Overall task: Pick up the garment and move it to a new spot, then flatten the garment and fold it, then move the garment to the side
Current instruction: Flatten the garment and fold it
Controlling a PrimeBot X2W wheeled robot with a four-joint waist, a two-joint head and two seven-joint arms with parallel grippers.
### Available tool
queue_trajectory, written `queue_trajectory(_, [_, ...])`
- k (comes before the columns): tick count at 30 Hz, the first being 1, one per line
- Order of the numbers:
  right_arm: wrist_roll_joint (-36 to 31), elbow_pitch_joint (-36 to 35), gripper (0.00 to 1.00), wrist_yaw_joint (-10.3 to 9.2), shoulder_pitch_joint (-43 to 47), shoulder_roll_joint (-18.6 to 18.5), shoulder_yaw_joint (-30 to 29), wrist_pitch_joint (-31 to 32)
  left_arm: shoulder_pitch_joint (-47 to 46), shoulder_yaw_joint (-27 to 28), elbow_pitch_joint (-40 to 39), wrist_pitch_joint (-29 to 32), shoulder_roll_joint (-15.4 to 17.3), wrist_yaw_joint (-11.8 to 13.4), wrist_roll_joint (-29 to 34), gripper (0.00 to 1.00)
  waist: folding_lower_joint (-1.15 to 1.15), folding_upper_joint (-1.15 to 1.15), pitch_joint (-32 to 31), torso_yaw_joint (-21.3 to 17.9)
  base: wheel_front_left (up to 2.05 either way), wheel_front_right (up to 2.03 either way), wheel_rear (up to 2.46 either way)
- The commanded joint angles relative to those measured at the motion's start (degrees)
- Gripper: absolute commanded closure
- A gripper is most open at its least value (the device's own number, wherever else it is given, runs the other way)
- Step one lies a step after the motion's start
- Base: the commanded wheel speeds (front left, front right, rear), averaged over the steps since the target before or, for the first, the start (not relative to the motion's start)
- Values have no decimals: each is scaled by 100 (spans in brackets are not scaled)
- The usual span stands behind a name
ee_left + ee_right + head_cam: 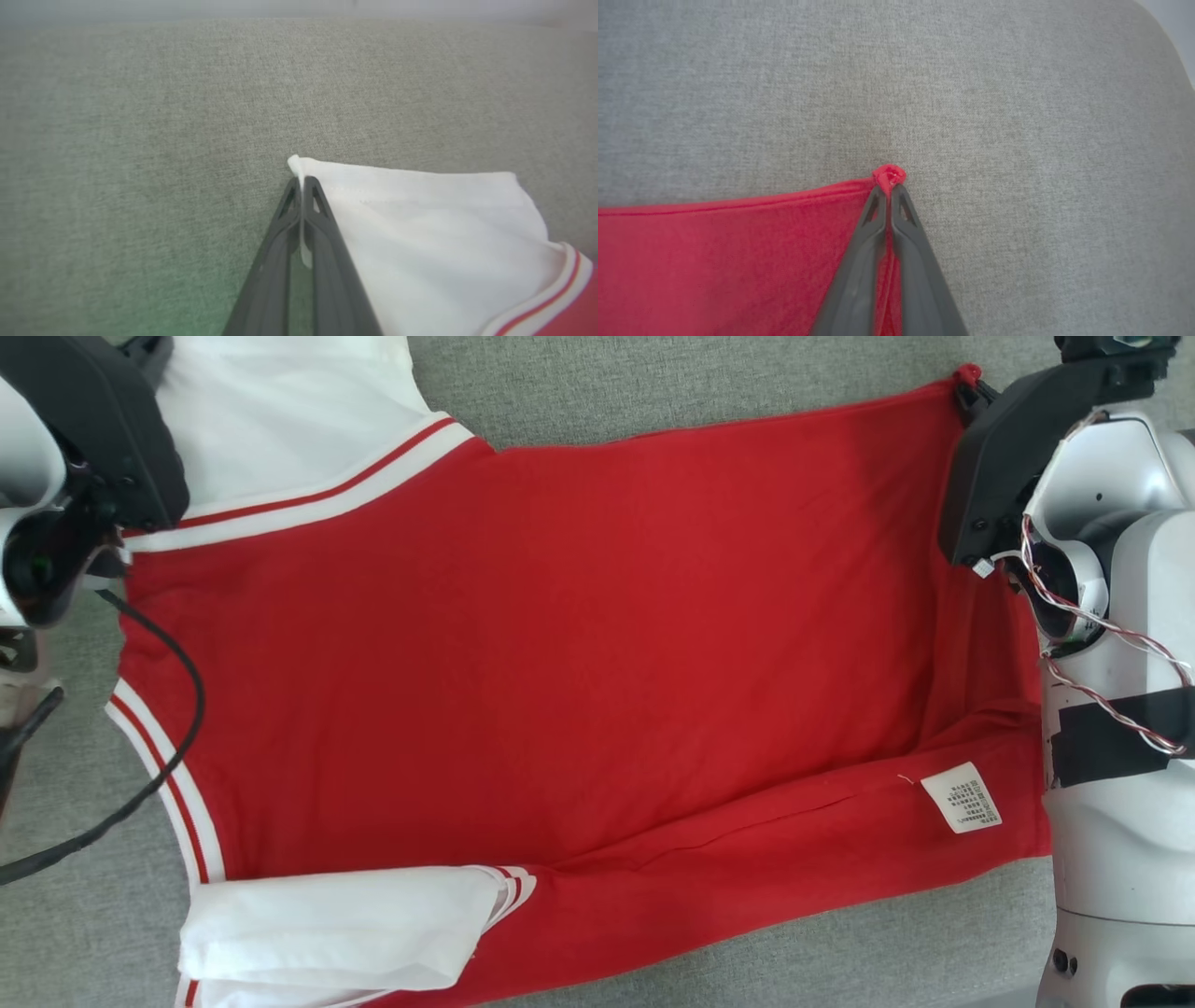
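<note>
With the left hand [302,179]: pressed together and clamped on the tip of a white sleeve [420,224], a small nub of cloth poking out past the fingertips. With the right hand [889,189]: pinched tight as well, gripping a bunched red corner [889,173] of the hem.

Outward from those two grips, as seen from the head: the garment [560,644], a red shirt with white sleeves and red-and-white striped trim [308,504] at the seams. Spread across the grey fabric surface [672,383], sleeves toward the robot's left, hem toward its right. Mostly smooth through the middle. Folded over along the near edge into a long red band, with a white care label [962,797] face up near its right end. Lying at the near left, the second white sleeve [336,933], doubled over on itself. Crossing the shirt's left edge, a black cable [191,677] hanging from the left arm. Just beside the hem on the right, the pale right forearm [1120,859], wrapped with dark tape [1111,737].
</note>
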Motion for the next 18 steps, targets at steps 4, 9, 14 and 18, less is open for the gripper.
queue_trajectory(4, [108,2,100,-14,194,47,-155,-213,180,188,-62,-537,-45,-182,-91,100,0,0,-123,61,0,0,0])
queue_trajectory(9, [287,-38,100,-15,320,66,-441,-455,458,444,-168,-1193,-178,-416,-347,100,0,0,-273,198,0,0,0])
queue_trajectory(14, [477,-111,100,-15,531,129,-781,-681,889,605,-333,-1628,-254,-619,-550,100,0,0,-479,368,0,0,0])
queue_trajectory(18, [596,-236,100,-14,736,149,-876,-835,1195,688,-524,-1924,-316,-794,-718,100,0,0,-676,490,0,0,0])
